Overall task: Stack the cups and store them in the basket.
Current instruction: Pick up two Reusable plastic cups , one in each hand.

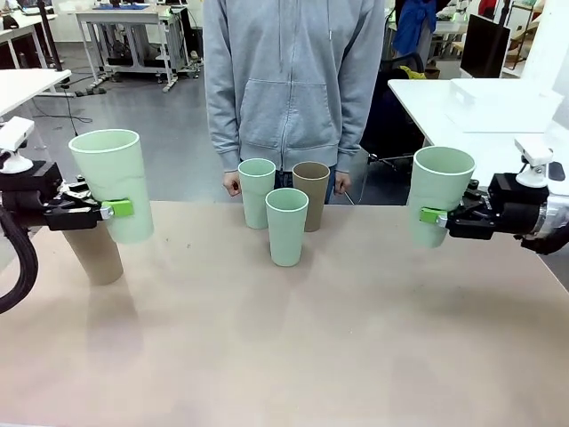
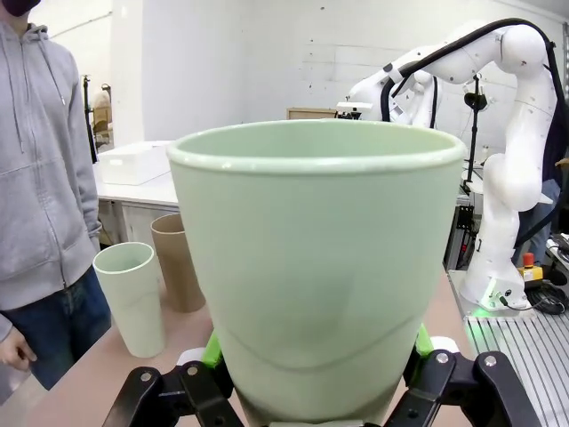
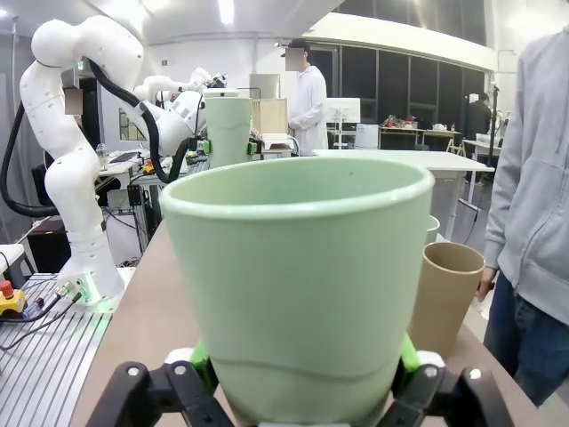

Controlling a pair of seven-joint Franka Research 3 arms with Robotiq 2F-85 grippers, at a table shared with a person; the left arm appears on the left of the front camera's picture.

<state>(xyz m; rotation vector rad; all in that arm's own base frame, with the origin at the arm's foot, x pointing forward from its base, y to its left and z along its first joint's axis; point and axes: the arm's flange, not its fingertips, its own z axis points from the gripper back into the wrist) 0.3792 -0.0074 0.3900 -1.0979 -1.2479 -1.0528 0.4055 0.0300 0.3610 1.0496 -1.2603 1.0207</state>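
Stacking step: my left gripper (image 1: 119, 210) holds a green cup (image 1: 108, 173) near a brown cup (image 1: 94, 258), and my right gripper (image 1: 432, 215) holds a second green cup (image 1: 439, 187). Next, I judge, comes nesting them squarely.

The left tool (image 1: 114, 210) and the right tool (image 1: 434, 216) are both matte black, tipped with bright green pads (image 1: 120, 208). Small silver screws (image 2: 436, 358) dot the black finger links just behind the pads. A white bracket (image 1: 534, 162) rides on top behind each tool. A thick black cable (image 1: 29, 258) loops behind the left tool. Farther back, the arms (image 3: 64, 133) are glossy white rounded segments, with more black cable along them.
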